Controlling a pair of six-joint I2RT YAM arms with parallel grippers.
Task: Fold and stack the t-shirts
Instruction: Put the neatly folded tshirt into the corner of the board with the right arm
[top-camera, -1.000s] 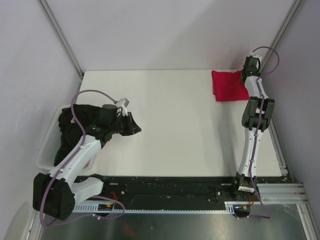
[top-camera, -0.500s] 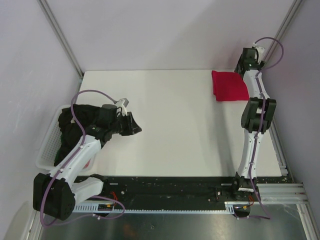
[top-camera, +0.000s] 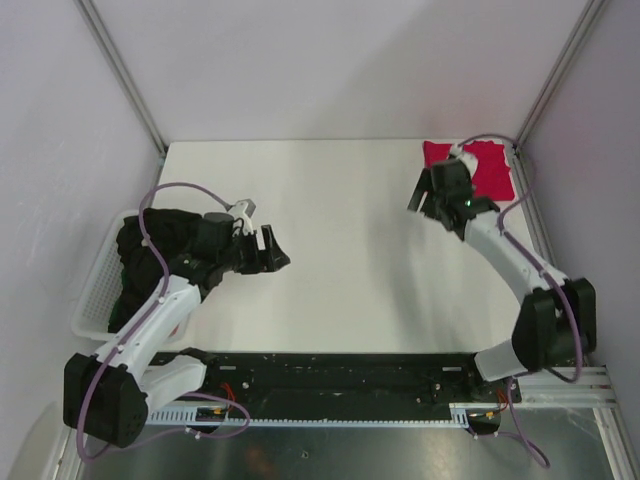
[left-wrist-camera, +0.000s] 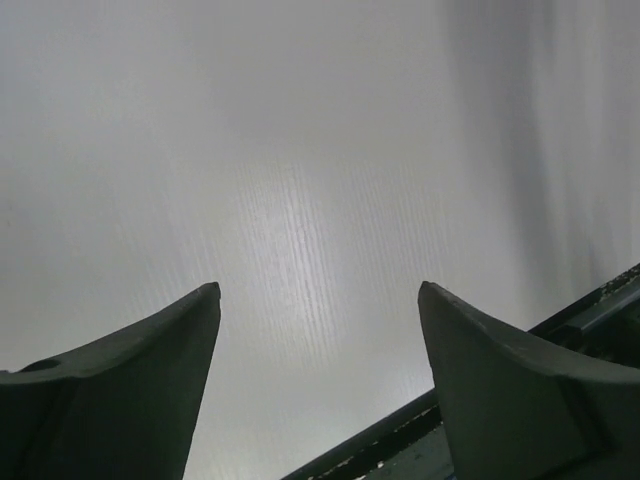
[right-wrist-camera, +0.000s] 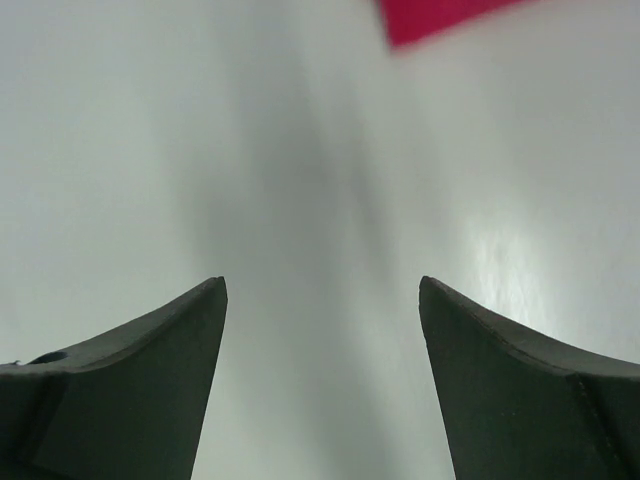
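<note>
A folded crimson-red t-shirt (top-camera: 492, 166) lies at the table's far right corner, and its edge shows at the top of the right wrist view (right-wrist-camera: 440, 15). My right gripper (top-camera: 418, 195) hovers just left of it, open, with only bare table between its fingers (right-wrist-camera: 320, 290). A black t-shirt (top-camera: 140, 245) is heaped in and over the white lattice basket (top-camera: 92, 305) at the left. My left gripper (top-camera: 277, 250) stands open to the right of that heap. Nothing but white table shows between its fingers (left-wrist-camera: 318, 300).
The basket hangs off the table's left edge. Grey walls and metal posts close in the back and sides. A black rail (top-camera: 340, 375) with the arm bases runs along the near edge; it shows at the lower right of the left wrist view (left-wrist-camera: 590, 310).
My right arm swung from the back right corner forward and to the left of the red shirt, and its gripper opened. My left gripper opened.
</note>
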